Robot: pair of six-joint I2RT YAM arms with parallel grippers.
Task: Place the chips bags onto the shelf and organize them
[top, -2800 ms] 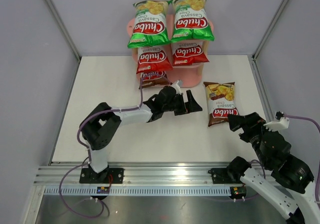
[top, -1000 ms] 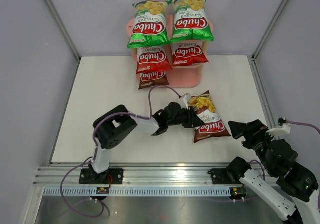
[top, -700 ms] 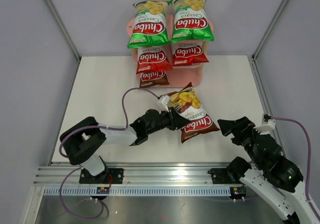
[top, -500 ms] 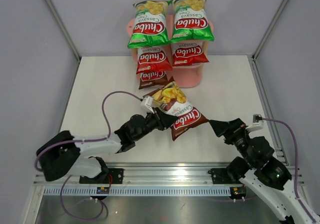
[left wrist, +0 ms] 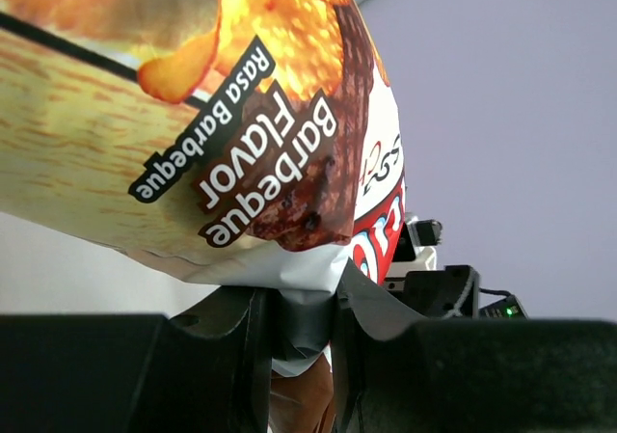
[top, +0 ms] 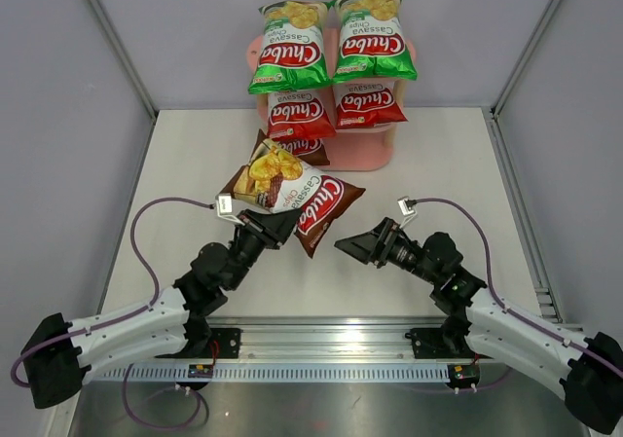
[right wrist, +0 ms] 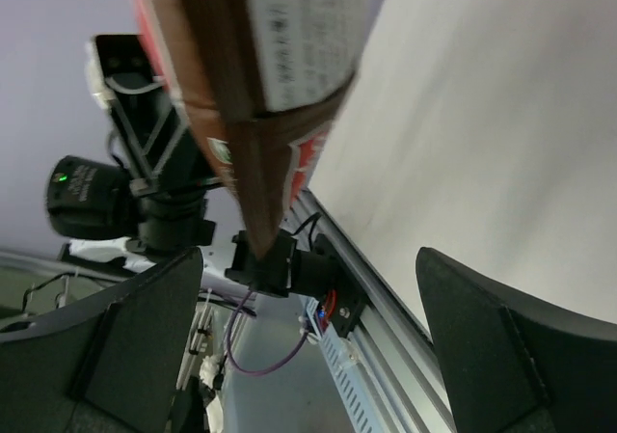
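Brown chips bag (top: 292, 192) now raised, left hand (top: 268, 225) gripping

The glossy dark brown pillow bag of chips (top: 292, 200) has a red logo with white lettering and orange-yellow chip pictures. Close up, its front is cream wood-grain, with white "Barbeque Flavor" on a brown splash and a black strip below. Its back has a white panel of fine dark print.

At the far edge of the matte white worktop (top: 185, 184), the pink three-tier shelf (top: 368, 155) has pale wooden posts. It carries two glossy green bags (top: 287, 50), two glossy red bags (top: 300, 116) and a second dark brown bag (top: 304, 148), all with the same red logo.
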